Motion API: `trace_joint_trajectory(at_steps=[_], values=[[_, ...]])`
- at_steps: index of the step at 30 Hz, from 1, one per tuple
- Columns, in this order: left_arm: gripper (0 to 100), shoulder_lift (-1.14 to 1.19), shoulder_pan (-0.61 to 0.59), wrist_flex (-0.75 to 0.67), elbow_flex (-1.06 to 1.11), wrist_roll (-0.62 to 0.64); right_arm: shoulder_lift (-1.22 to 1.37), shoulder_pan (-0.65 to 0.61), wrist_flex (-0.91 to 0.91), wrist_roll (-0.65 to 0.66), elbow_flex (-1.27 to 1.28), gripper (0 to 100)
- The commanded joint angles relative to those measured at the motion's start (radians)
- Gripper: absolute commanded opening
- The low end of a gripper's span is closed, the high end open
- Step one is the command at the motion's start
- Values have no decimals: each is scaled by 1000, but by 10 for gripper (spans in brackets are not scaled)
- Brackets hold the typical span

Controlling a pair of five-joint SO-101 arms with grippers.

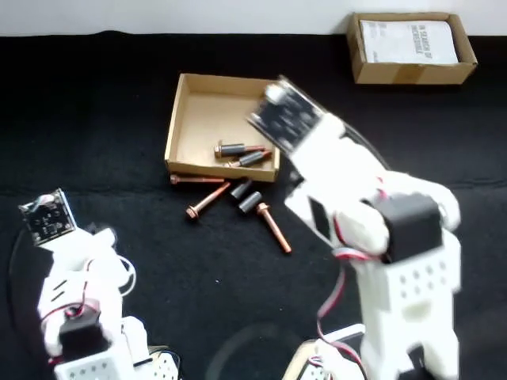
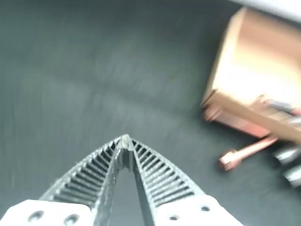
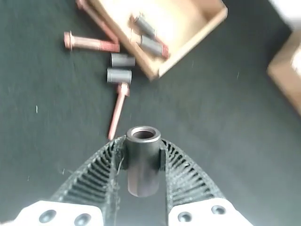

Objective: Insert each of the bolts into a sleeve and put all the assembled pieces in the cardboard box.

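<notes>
Jaws clamp a dark grey metal sleeve [image 3: 142, 165] in the right gripper [image 3: 141, 141]; the left gripper's [image 2: 125, 141] meet, empty. Copper-coloured bolts [image 1: 275, 229] lie beside the shallow cardboard box [image 1: 206, 111], left of the outstretched right arm [image 1: 341, 170].

Some print can be read; the white sheet [image 1: 409, 41] in the far cardboard box [image 1: 412, 74] reads "IN SEARCH OF INCREDIBLE"
</notes>
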Motion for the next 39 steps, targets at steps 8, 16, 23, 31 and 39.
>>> trace_joint_trajectory(at_steps=[8,16,23,31,39], values=[[9,598,328,245,-719,104,-387,166,-35,-5,394,8],[9,1090,647,512,-1112,356,-549,479,-200,-3,694,8],[11,1406,812,526,-1219,460,-590,684,-309,51,832,8],[11,1865,835,532,-1434,551,-593,837,-410,54,946,8],[141,2262,839,535,-1695,554,-593,854,-426,55,970,8]])
